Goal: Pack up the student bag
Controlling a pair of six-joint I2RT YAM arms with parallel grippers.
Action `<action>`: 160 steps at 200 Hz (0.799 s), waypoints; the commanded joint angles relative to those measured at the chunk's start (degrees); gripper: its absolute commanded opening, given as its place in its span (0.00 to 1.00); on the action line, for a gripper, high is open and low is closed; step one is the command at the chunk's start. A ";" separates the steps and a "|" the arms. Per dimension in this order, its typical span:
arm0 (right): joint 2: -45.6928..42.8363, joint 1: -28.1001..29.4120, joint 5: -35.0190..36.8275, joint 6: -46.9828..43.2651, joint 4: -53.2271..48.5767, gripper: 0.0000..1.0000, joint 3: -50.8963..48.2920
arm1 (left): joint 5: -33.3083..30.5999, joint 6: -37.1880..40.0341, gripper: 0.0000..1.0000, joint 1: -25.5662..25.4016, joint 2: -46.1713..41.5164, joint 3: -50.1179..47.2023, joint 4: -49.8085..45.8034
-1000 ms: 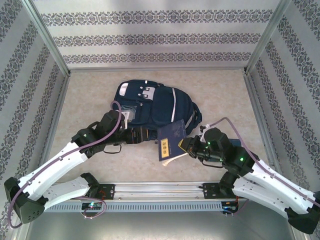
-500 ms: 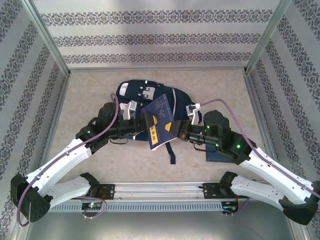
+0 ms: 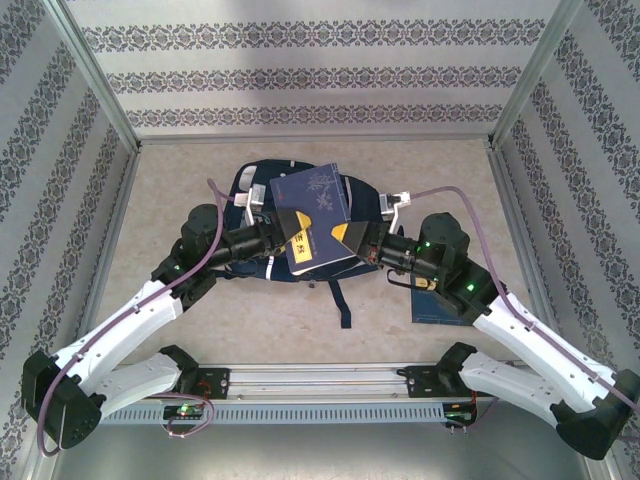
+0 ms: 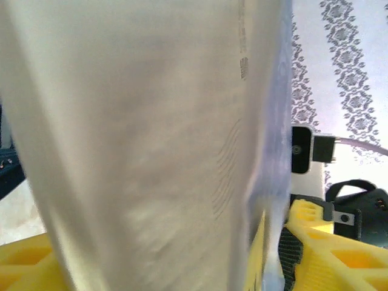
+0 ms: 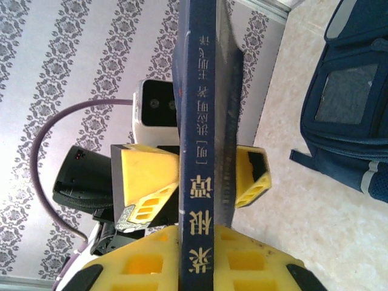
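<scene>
We see grey-and-white walls (image 3: pixel 320 75) papered in floral bands on three sides, framed by aluminium posts (image 3: pixel 92 75). Our bench (image 3: pixel 170 200) is pale beige, marbled and evenly lit.

Both arms reach in from 7 and 5 o'clock, elbows bent, wrists meeting at centre. The left gripper (image 3: pixel 283 238), pointing toward 3 o'clock, is closing on the blue book, and the right gripper (image 3: pixel 352 245), pointing toward 9, clamps it.
</scene>
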 commanded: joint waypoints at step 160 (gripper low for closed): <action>-0.23 2.31 14.72 -4.36 9.17 0.97 -4.92 | -26.33 -11.97 0.00 0.54 -6.09 -11.95 25.49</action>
